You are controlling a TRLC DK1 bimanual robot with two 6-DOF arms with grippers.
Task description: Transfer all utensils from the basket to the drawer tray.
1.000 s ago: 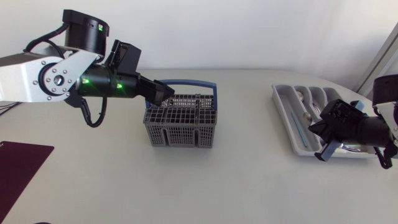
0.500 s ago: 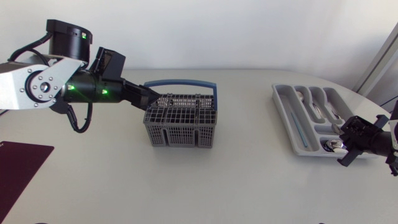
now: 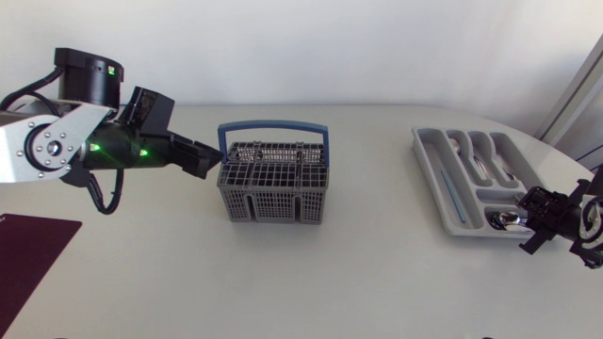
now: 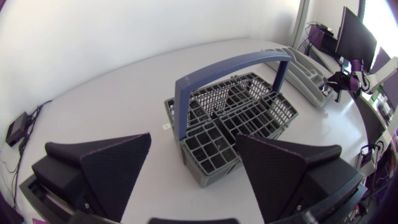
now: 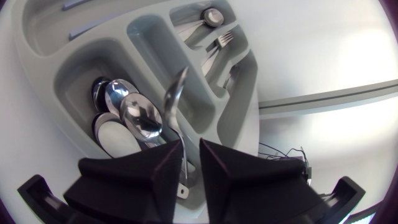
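Grey mesh basket [image 3: 273,193], blue handle [image 3: 273,123]; pale grey tray [image 3: 423,158]; maroon mat [image 3: 28,250]

— What lies there apart from the work itself?
— A pale, matte table [image 3: 377,273]. Its far edge curves round toward two o'clock in the head view.
— Anything resting on it?
— A dark maroon mat [image 3: 28,254], flat, at about eight o'clock. The view's edge cuts it off, so only one corner shows.
— Anything more?
— A tiny white scrap [image 4: 165,126] lies flat on the table in the left wrist view. It is too small to tell what it is.
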